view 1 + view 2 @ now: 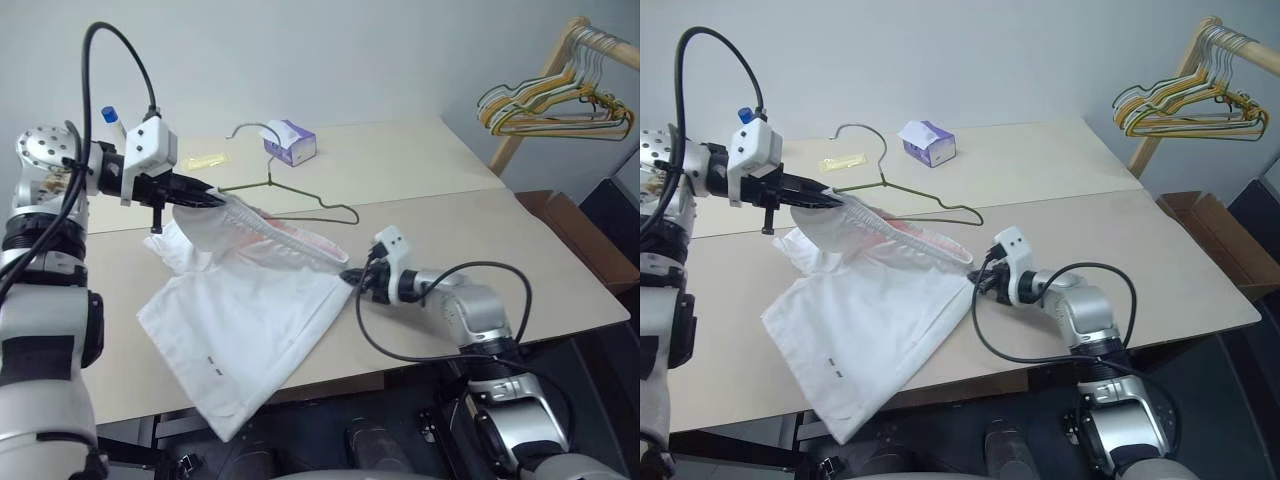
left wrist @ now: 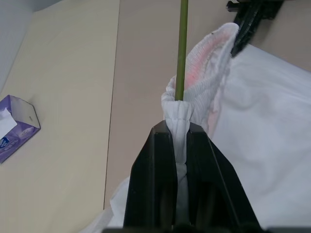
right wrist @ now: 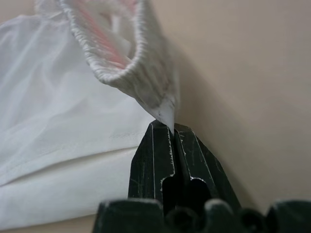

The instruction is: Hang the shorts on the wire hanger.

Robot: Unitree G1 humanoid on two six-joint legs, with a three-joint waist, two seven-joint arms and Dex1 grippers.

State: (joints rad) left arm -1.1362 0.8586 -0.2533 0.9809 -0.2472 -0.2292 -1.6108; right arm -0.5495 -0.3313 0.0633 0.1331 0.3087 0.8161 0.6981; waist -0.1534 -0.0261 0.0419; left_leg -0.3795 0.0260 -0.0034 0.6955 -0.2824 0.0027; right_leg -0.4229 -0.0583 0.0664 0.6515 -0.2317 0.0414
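Shorts [image 1: 240, 320], white with a gathered waistband showing pink-red inside, are lying spread on the near left part of the beige counter [image 1: 540, 270], while their waistband is being stretched in the air between the two tools. The left tool [image 1: 212, 197] is clenching one end of the waistband above the counter at the left; in the left wrist view its fingers [image 2: 150, 189] are pinching the bunched elastic between them. The right tool [image 1: 350, 277] is sitting low, near the middle of the counter, with its fingers [image 3: 158, 155] pressed together on the tip of the other end of the waistband. The wire hanger [image 1: 300, 195], thin and olive-green with a silvery hook, is held up off the counter with one end tucked into the waistband at the left tool's grip, its hook pointing to the far left; in the left wrist view its wire [image 2: 182, 48] is running right beside the gripped elastic. A purple-white tissue box [image 1: 290, 142] is standing on the far side of the counter, past the hanger. Bunched yellow, green and white hangers [image 1: 560, 105] are hanging from a wooden rack [image 1: 545, 85] at the far right.
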